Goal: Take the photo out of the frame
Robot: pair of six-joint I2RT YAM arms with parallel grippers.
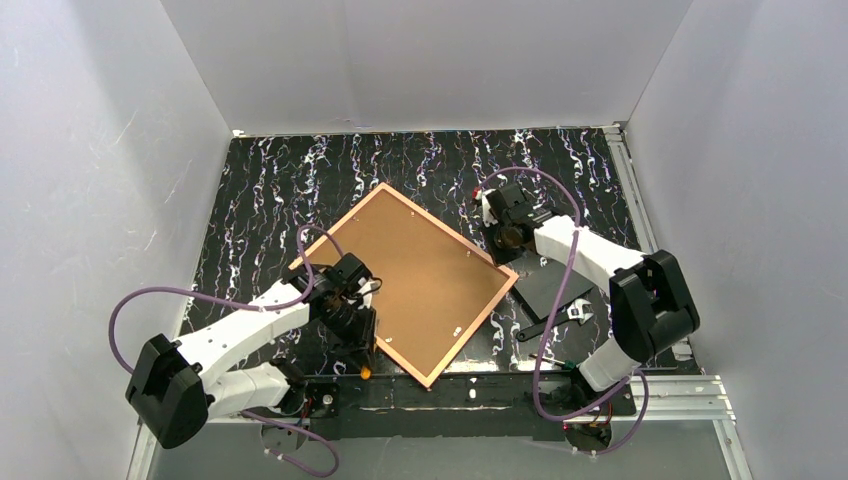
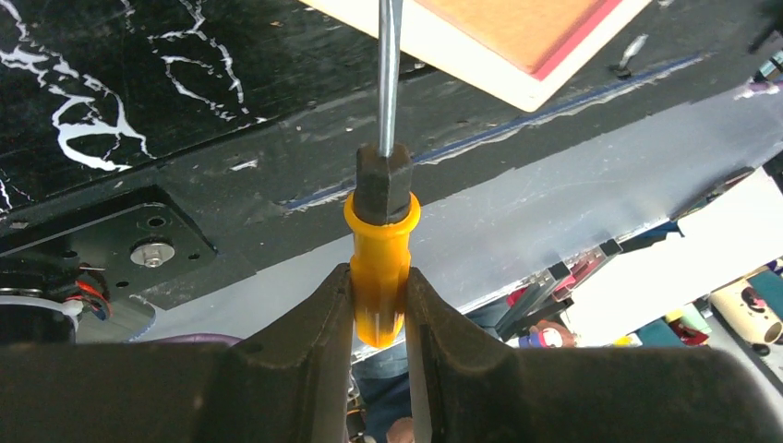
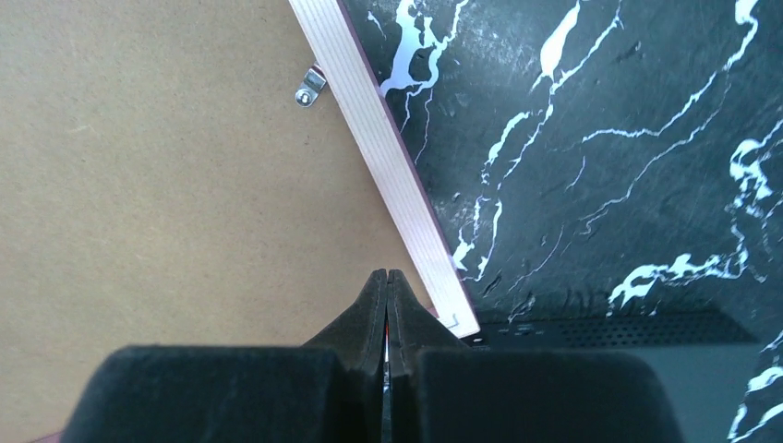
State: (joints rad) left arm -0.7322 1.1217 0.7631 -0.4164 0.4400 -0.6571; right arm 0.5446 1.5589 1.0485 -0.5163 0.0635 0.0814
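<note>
The pink frame lies face down and skewed on the black marbled table, its brown backing board facing up. The photo is hidden beneath that board. My left gripper hovers at the frame's near left edge, shut on the orange handle of a screwdriver. The steel shaft points across the frame's rim. My right gripper is shut with nothing in it. Its tips sit over the backing board just inside the frame's rim, close to the right corner.
A small metal clip sits on the board beside the rim. A wrench and a flat black plate lie right of the frame. White walls enclose the table on three sides. The arm bases stand along the near edge.
</note>
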